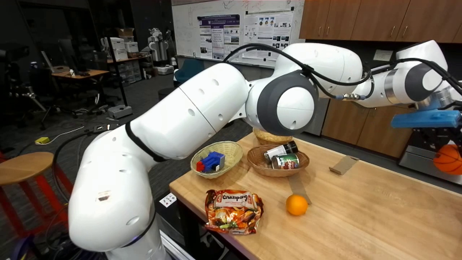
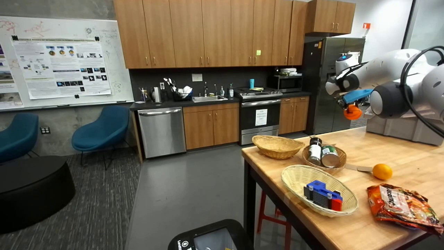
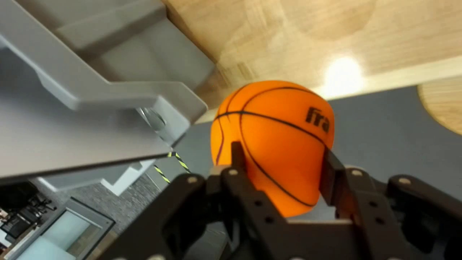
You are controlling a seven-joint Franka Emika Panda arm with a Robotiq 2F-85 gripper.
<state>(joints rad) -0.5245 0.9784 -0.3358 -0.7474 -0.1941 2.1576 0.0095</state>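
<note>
My gripper [image 3: 283,160] is shut on an orange toy basketball [image 3: 274,119] with black lines and part of a word on it. One dark finger presses on each side of the ball, which looks squeezed between them. In both exterior views the ball [image 1: 447,160] [image 2: 352,112] hangs in the air under the blue-covered wrist, higher than the wooden table [image 1: 382,206]. In the wrist view the table's edge and grey floor show behind the ball. A grey bin [image 2: 404,130] stands on the table near the arm; grey plastic parts [image 3: 155,54] fill the left of the wrist view.
On the table stand a pale basket [image 1: 232,153] with a blue and red block toy [image 1: 211,161], a brown basket [image 1: 260,168] with a can [image 1: 285,161] and a shaker bottle [image 1: 276,151], and another basket [image 2: 277,146]. An orange [image 1: 296,204] and a noodle pack [image 1: 234,213] lie nearby.
</note>
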